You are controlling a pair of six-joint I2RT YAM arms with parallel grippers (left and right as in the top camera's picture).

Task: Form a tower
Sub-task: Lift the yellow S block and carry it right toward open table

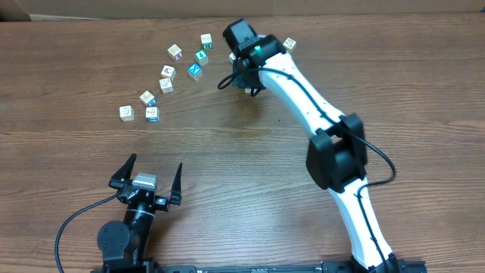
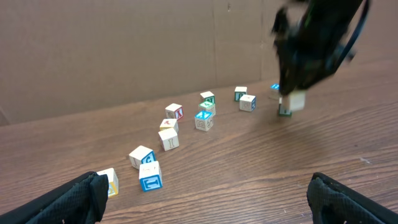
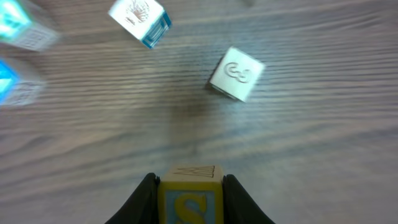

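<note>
- No tower stands: a pale cube is held in the air, and a green-edged one sits alone on the table.
- The right gripper grasps the pale cube (image 3: 189, 202).
- The left gripper (image 1: 148, 176) sits near, released, well apart.

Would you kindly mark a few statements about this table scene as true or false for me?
1. The left gripper has its jaws wide open with nothing between them. True.
2. The right gripper has a wooden cube with a yellow letter S between its jaws. True.
3. The small wooden picture cubes are all stacked in one tall column. False: they lie spread out in a loose arc on the brown wooden table.
4. The left gripper is reaching in among the spread-out cubes. False: it sits by the table's near edge, well apart from them.
</note>
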